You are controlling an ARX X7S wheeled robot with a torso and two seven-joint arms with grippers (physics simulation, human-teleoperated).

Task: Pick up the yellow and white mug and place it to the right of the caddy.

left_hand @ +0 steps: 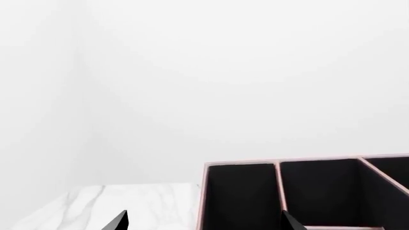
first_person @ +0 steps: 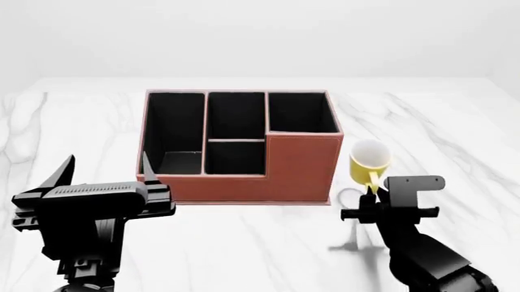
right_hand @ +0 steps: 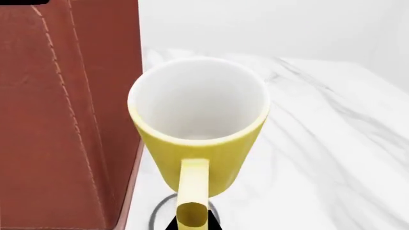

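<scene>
The yellow and white mug (first_person: 369,159) hangs a little above the table, close beside the right wall of the reddish-brown caddy (first_person: 268,173). My right gripper (first_person: 372,193) is shut on the mug's yellow loop handle. In the right wrist view the mug (right_hand: 198,120) shows its white inside, with the gripper (right_hand: 191,225) closed on the handle and the caddy wall (right_hand: 57,120) close beside it. My left gripper (first_person: 107,167) is open and empty in front of the caddy's left end. In the left wrist view the gripper (left_hand: 204,223) is open in front of a caddy corner (left_hand: 243,191).
The white marble table (first_person: 455,134) stretches out to the right of the caddy and the mug. A round shadow (first_person: 351,198) lies on the table under the mug. A plain white wall stands behind the table.
</scene>
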